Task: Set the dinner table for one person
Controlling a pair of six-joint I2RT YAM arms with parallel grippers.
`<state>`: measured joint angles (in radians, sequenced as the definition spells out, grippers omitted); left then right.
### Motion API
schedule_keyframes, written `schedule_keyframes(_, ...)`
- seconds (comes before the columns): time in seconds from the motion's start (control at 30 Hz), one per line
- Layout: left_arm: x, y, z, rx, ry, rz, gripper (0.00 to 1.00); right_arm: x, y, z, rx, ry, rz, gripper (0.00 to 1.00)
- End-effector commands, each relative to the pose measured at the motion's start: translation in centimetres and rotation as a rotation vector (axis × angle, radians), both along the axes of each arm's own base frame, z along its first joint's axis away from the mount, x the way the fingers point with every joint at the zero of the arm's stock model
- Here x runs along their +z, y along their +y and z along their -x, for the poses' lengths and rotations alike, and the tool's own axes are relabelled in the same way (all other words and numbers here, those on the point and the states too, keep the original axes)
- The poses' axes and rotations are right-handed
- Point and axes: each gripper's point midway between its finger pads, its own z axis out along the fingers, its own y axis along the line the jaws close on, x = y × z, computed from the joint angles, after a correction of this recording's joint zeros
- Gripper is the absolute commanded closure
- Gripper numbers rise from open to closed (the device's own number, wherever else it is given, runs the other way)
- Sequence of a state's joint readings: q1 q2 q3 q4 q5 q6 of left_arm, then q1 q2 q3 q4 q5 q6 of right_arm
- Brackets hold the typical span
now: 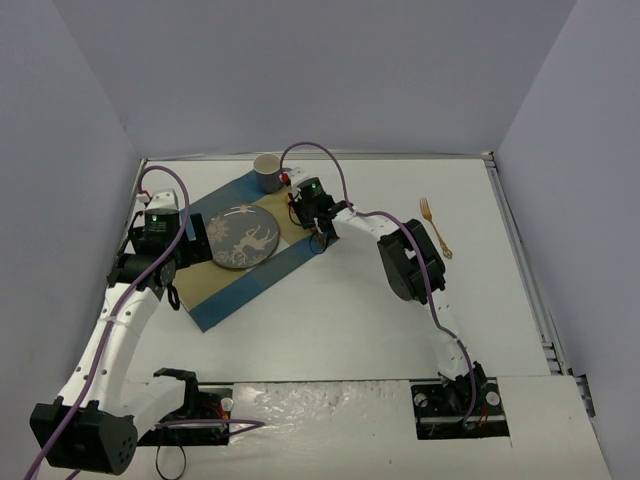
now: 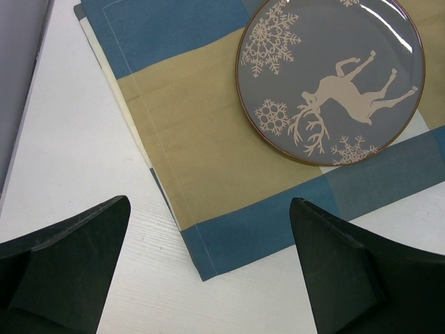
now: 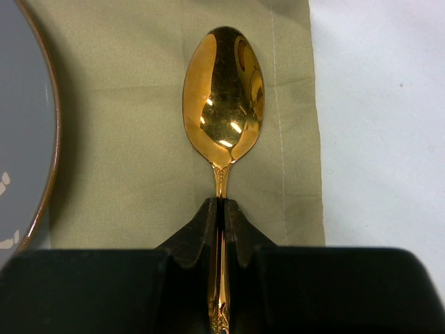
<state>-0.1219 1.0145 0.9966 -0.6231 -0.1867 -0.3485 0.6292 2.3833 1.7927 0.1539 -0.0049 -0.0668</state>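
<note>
1. Since the right gripper (image 3: pixel 221 207) is clamped shut on the handle of the gold spoon (image 3: pixel 224 97), the step in hand is judged to be laying that spoon beside the plate (image 2: pixel 330 76).
2. To do it well, the spoon should be held parallel w/ the hem of the placemat (image 3: pixel 139 125), lowered till flat, and only then released. Jaws should be opened w/o sideways drag, so the bowl is not swung toward the plate rim.
3. Left gripper (image 2: pixel 208 202) is seen wide open, holding nothing, over the mat's lower corner in its own view.
4. Dinner table (image 1: pixel 350 330): the white top filling mid frame of the top view, w/ the mat lying skewed on it, upper left of centre.
5. Shown by the right wrist view only: spoon bowl over the tan band, between plate rim (left edge of frame) and hem at right. Whether it touches the cloth can't be told.
6. Shown by the top view only: a gold fork (image 1: pixel 436 228) at right, well apart from the mat, and a cup (image 1: pixel 267 170) at the mat's top corner.
</note>
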Motion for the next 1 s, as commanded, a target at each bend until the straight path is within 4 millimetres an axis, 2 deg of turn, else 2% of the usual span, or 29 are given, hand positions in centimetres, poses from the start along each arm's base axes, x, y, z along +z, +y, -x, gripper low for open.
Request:
schedule_keyframes(0.0,1.4,0.3,-1.1,0.011,-0.058,0.002,0.03,2.9,0.6,-1.6,-0.011,-0.087,-0.042,1.0)
schedule_keyframes(0.33,1.4,0.3,-1.1,0.011,-0.058,0.005,0.03,2.6,1.5,-0.8,0.078,-0.077,-0.032,1.0)
schedule_keyframes(0.57,1.3,0.4,-1.1,0.013,-0.055,0.005,0.03,2.3,1.3,-0.7,0.092,-0.071,-0.011,1.0)
schedule_keyframes(0.67,1.3,0.4,-1.1,0.015,-0.053,0.005,0.03,2.1,1.3,-0.6,0.087,-0.064,-0.011,0.86)
schedule_keyframes(0.83,1.3,0.3,-1.1,0.013,-0.051,0.007,0.03,2.4,1.5,-0.5,0.075,-0.054,-0.035,0.74)
schedule_keyframes(0.97,1.2,0.4,-1.2,0.013,-0.049,0.008,0.03,6.9,1.9,-0.7,0.073,-0.099,-0.09,0.62)
